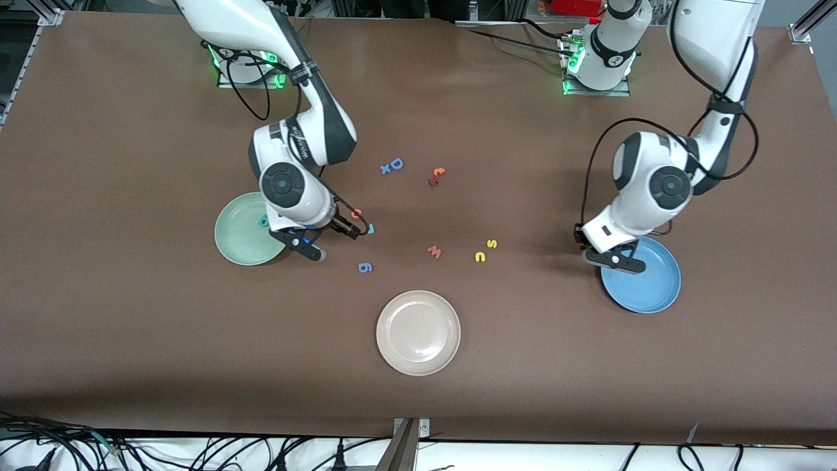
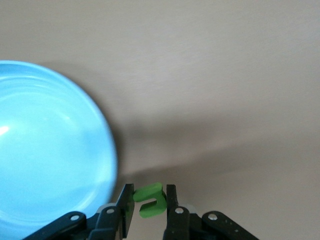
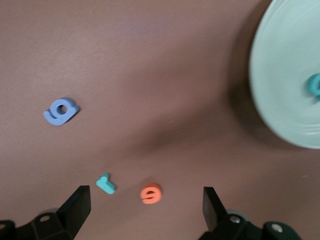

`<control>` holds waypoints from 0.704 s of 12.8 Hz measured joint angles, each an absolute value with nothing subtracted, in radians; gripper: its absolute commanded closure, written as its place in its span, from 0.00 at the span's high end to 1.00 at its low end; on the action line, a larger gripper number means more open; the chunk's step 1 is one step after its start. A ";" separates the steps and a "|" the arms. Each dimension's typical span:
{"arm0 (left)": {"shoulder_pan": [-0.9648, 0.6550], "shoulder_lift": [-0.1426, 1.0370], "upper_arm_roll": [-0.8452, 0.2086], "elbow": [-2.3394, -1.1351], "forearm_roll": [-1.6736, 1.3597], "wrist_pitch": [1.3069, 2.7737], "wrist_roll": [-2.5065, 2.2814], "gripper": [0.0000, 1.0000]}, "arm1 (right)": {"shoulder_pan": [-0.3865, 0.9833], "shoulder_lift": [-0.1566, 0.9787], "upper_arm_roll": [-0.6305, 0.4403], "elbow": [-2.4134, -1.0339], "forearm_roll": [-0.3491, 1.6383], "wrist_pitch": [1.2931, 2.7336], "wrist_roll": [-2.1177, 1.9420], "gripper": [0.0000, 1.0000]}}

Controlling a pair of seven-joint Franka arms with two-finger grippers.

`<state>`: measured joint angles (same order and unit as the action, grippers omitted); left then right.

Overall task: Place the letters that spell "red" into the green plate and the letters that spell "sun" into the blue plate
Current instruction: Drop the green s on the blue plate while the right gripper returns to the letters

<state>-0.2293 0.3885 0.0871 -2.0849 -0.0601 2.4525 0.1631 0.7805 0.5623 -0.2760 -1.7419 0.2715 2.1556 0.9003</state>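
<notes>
Over at the left arm's end of the bench, the left gripper is hanging by the rim of the blue plate, its fingers pinching a green "u" between them. The plate's inside is showing nothing but bare blue in the left wrist view.

The right gripper is hovering low beside the green plate, with its fingers spread wide and gripping nothing. Below the gap between them, the orange "e" and the teal "r" are lying on the bench close together but apart. A teal letter is resting inside the green plate; its shape is too blurred to read. The blue "g" is lying nearer to the front camera than the "r" and "e".

Toward the middle of the bench, the yellow "s" and yellow "n" are sitting near each other, with the pinkish-red "w" beside them. A blue "D" and a small blue "x" are lying farther from the front camera, as are two small reddish pieces. The cream plate is sitting nearest the front camera.
</notes>
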 measured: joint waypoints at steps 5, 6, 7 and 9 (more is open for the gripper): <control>-0.173 0.432 0.127 -2.088 -0.060 2.493 0.306 0.10 | 0.852 0.643 -0.275 -1.744 0.271 2.328 0.929 0.78; -0.167 0.451 0.128 -2.082 -0.060 2.507 0.310 0.10 | 0.856 0.654 -0.275 -1.744 0.273 2.345 0.929 0.72; -0.162 0.467 0.128 -2.072 -0.060 2.516 0.312 0.10 | 0.859 0.663 -0.272 -1.744 0.281 2.368 0.929 0.65; -0.155 0.502 0.132 -2.043 -0.060 2.540 0.319 0.10 | 0.865 0.680 -0.257 -1.744 0.296 2.398 0.929 0.62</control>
<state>-0.1549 0.5021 0.1325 -2.0433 -0.0600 2.5396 0.3193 0.8647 0.6800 -0.2565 -1.7443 0.2964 2.3980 0.9291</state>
